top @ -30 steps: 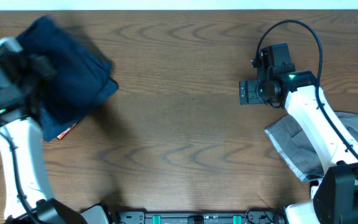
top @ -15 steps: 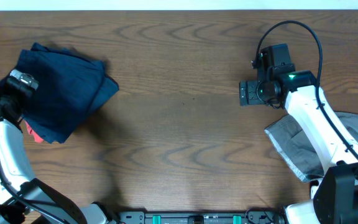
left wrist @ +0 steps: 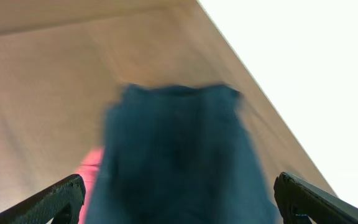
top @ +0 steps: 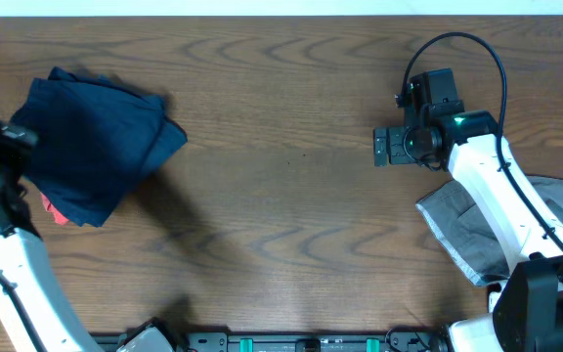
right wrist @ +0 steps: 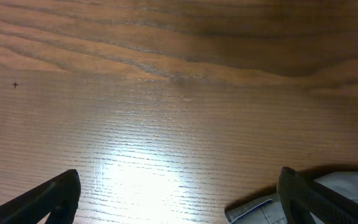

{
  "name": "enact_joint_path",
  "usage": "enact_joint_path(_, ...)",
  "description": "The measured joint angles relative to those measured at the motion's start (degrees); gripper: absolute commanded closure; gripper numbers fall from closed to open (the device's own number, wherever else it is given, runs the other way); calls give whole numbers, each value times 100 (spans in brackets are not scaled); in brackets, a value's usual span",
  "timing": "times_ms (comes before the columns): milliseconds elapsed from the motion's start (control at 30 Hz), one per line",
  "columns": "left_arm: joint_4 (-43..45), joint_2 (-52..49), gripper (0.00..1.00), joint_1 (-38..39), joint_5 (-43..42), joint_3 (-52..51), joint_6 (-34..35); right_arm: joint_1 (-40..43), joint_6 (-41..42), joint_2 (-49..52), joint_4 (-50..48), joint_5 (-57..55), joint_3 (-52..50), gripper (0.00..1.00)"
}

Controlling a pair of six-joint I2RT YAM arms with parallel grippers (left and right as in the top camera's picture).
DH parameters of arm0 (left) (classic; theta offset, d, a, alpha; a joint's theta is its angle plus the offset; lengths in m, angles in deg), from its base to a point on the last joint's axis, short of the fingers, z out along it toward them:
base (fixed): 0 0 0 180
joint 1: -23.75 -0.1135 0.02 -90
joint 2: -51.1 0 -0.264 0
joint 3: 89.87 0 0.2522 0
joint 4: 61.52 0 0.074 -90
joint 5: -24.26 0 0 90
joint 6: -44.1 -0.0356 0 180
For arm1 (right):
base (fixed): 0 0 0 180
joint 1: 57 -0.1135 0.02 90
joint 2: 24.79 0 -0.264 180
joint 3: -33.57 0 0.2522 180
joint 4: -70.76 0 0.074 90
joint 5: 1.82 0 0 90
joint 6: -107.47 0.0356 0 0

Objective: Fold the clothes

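Note:
The clothes lie in two places. A folded dark navy pile (top: pixel 96 147) rests at the far left of the table, with a red-orange garment (top: pixel 55 213) peeking out beneath its near-left edge. My left gripper (top: pixel 13 137) hovers at the pile's left edge, open and holding nothing. In the left wrist view the blurred navy pile (left wrist: pixel 179 155) and the red-orange edge (left wrist: pixel 92 168) fill the space ahead of the open left gripper (left wrist: pixel 179 183). A grey garment (top: pixel 477 230) lies at the right under my right arm. My right gripper (top: pixel 384 147) stands open over bare wood, left of the grey garment (right wrist: pixel 260 208).
The wooden table (top: pixel 281 196) runs between the two cloth heaps. Its far edge meets a white strip at the top of the overhead view. A black cable (top: pixel 457 44) loops above the right wrist.
My left gripper opened, let go of the navy pile and drew back to the left. The pile settled flat. The right gripper's jaws widened slightly; its arm stayed put.

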Motion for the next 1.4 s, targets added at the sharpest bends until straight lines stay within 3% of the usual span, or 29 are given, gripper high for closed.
enact_joint_path(267,-258,-588,2,2197,-667,0,-658,0,118,0,-350,903,2,1)
enact_joint_path(467,-1626,-1268,2,3733,-638,0,-1054,190,275,0,90,1178,11,1)
enact_joint_path(767,-4127,-1255,2,3960,-411,-22,-1215,1427,304,0,1832,988,2,1)
enact_joint_path(933,-4476,-704,1,3963,-234,-83,-1215,1718,278,-264,2039,927,-111,1)
enact_joint_path(1100,-3821,813,1,3960,-131,-614,-1213,1696,216,-1768,1106,892,-868,1)
enact_joint_path(1267,-2811,2907,2,3960,-96,-1408,-1163,1539,334,-4282,-201,623,-2181,1)
enact_joint_path(1400,-2608,4103,2,3960,-94,-1790,-1150,1515,398,-5864,-474,516,-2824,1)
